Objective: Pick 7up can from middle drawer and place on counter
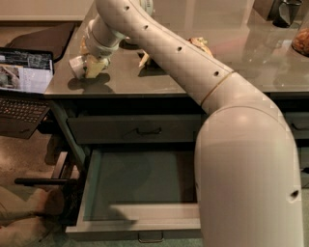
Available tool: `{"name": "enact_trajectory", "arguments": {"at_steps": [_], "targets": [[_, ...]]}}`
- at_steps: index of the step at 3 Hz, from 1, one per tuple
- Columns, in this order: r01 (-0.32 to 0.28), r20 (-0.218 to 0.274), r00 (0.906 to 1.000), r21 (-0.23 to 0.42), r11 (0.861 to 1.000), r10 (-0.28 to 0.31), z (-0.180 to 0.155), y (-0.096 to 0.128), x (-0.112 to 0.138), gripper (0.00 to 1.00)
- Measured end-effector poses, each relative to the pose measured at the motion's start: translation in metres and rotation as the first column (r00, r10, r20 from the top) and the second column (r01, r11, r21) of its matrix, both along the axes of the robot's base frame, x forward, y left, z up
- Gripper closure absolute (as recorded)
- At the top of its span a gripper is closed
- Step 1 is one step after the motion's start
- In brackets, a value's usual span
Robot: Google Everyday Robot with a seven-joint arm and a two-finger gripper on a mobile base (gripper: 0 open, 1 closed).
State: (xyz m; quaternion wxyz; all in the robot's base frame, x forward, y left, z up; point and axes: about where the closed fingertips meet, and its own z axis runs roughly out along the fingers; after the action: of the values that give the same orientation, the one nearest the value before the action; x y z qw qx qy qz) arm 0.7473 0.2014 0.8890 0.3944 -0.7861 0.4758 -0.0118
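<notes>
The 7up can point(77, 65), pale green-and-white with a silver end facing left, is tilted on its side in my gripper point(91, 66), which is opening. The can hangs just above the left end of the glossy grey counter point(130, 81), over its own shadow. My arm reaches from the lower right across the counter to it. The middle drawer point(90, 189) is pulled wide open below, and its dark inside shows nothing in it.
A shallower drawer point(140, 129) above the open one is closed. An open laptop point(24, 72) sits left of the counter. A brown-and-yellow snack bag point(200, 46) lies mid-counter, and a dark container point(285, 12) stands at the far right. A dark bar point(38, 182) juts out at the lower left.
</notes>
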Motion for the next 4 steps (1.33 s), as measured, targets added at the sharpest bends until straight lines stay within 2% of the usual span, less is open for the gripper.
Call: {"name": "enact_trajectory", "arguments": {"at_steps": [1, 3, 4], "targets": [[0.023, -0.011, 0.9997, 0.002, 1.0, -0.023, 0.0026, -0.0013, 0.0105, 0.58], [0.023, -0.043, 0.9988, -0.014, 1.0, -0.023, 0.0023, -0.0001, 0.0163, 0.12], [0.022, -0.057, 0.9981, -0.026, 0.999, -0.023, 0.0023, -0.0008, 0.0169, 0.0]]}}
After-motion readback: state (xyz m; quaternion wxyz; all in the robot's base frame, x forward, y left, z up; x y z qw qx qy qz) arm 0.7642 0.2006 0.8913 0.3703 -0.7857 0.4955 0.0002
